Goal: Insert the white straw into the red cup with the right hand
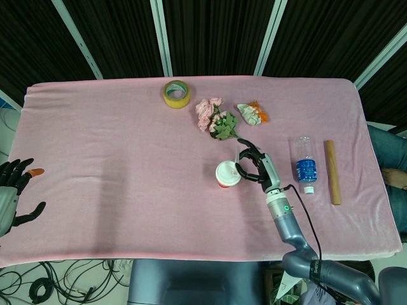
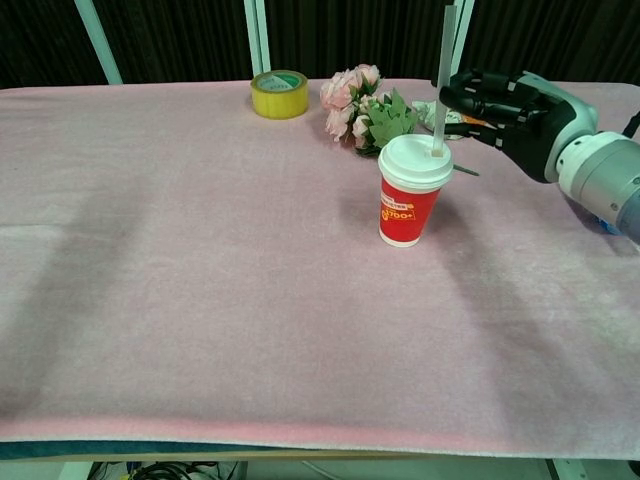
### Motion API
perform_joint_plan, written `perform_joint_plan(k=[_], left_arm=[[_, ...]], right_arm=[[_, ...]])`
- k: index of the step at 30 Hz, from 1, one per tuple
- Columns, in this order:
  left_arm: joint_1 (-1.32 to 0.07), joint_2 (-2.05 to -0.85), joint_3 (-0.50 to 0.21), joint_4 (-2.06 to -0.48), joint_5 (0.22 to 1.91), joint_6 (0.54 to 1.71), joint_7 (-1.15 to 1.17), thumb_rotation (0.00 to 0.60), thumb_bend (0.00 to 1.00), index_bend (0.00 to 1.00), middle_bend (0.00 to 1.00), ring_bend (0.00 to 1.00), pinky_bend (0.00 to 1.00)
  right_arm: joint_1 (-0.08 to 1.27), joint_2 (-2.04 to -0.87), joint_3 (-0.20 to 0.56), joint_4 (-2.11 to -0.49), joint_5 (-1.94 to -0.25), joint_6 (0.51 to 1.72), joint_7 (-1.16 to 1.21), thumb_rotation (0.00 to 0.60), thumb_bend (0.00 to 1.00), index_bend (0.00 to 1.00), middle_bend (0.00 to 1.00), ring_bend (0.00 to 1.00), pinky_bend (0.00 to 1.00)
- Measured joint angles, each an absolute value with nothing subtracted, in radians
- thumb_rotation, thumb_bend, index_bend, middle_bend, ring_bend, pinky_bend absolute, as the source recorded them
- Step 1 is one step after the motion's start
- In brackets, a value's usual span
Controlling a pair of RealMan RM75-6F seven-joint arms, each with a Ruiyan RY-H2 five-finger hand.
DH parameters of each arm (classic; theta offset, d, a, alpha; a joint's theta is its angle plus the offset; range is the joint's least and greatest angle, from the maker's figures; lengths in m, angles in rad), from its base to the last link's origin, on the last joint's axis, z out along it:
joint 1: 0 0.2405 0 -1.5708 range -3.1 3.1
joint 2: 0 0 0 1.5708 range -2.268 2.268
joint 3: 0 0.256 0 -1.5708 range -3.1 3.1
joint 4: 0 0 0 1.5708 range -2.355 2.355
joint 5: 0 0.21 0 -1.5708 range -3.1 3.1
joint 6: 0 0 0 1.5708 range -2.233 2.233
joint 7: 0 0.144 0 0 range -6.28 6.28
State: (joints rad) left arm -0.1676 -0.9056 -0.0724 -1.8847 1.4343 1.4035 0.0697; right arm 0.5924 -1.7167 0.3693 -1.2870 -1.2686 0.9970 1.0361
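Observation:
The red cup [image 2: 411, 203] with its white lid [image 1: 227, 172] stands upright near the middle of the pink table. The white straw [image 2: 443, 75] rises almost vertically from the lid's hole, with its lower end inside the lid. My right hand [image 2: 512, 106] is just right of the cup above lid height and pinches the straw between its fingertips [image 2: 453, 95]. In the head view this right hand [image 1: 255, 166] sits close against the cup's right side. My left hand [image 1: 13, 190] hangs off the table's left edge, fingers spread and holding nothing.
Behind the cup lie a pink flower bunch [image 2: 365, 104], a yellow tape roll [image 2: 279, 94] and a crumpled wrapper [image 1: 253, 113]. A water bottle [image 1: 306, 165] and a wooden stick [image 1: 332, 171] lie to the right of my right arm.

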Motion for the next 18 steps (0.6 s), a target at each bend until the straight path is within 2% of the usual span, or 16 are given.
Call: perform_joint_plan(k=[18], left_arm=[[-0.169, -0.907, -0.072, -1.881, 1.432, 1.400, 0.070, 0.600, 0.27, 0.24, 0.08, 0.00, 0.00]], right_arm=[[0.587, -1.775, 0.320, -1.165, -1.323, 1.004, 1.126, 0.600, 0.36, 0.65, 0.14, 0.03, 0.20]])
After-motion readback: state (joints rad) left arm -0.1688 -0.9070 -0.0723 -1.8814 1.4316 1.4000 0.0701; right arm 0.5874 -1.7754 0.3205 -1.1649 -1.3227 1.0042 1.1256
